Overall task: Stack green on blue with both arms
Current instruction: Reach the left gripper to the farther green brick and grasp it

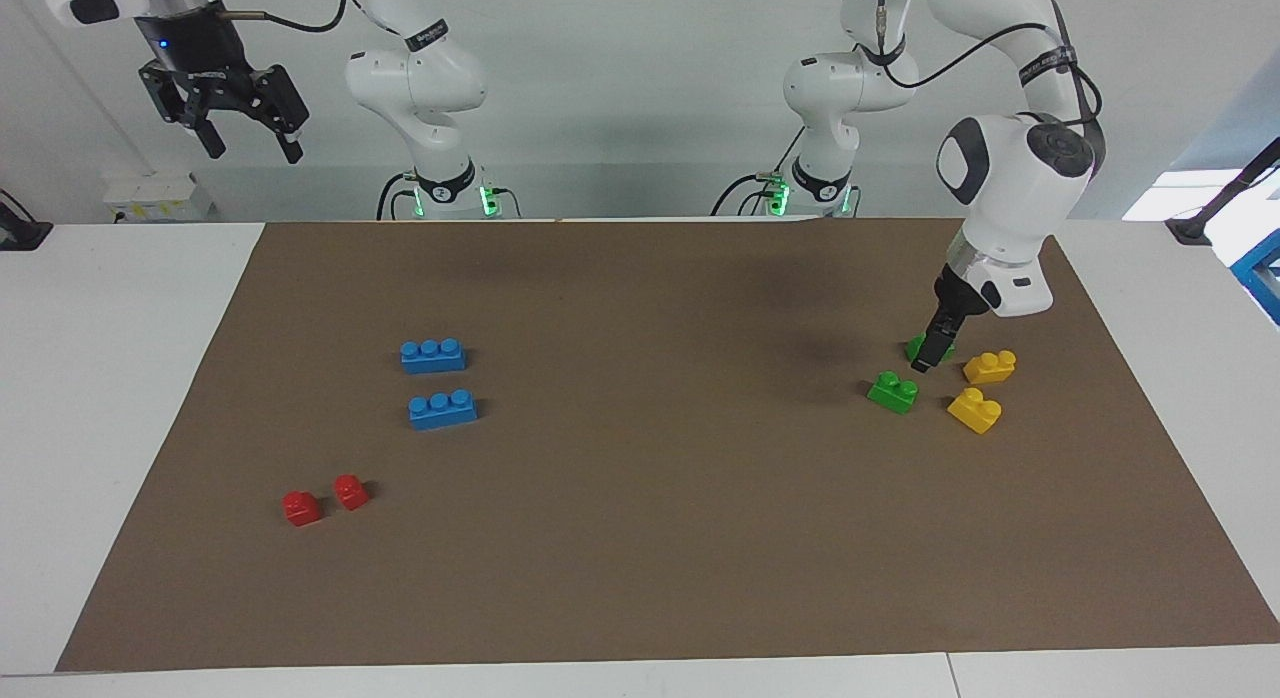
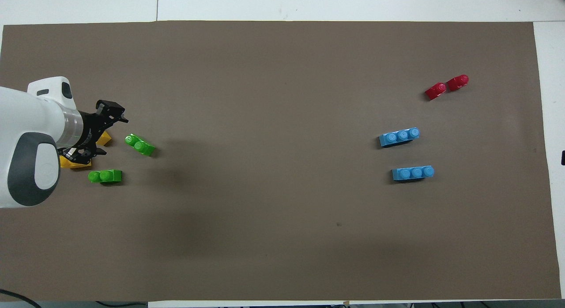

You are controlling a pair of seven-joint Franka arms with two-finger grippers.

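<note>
While nothing is stacked yet, a start is judged to have been made; in the facing view the left gripper [image 1: 928,356] is still in the air at three o'clock of the mat [image 1: 640,578], fingers apart, not yet down at the green brick [image 1: 913,346], which is not yet seen to be clamped; a second green brick [image 1: 893,391] lies at seven o'clock of it. The blue bricks [image 1: 433,355] lie untouched at nine o'clock, well apart. The right gripper [image 1: 250,143] waits raised, spread open. Grasping, carrying and pressing remain.

The left end effector [image 1: 925,363] hides part of one green brick [image 1: 916,346]; in the overhead view it covers both yellow bricks [image 2: 75,163].
</note>
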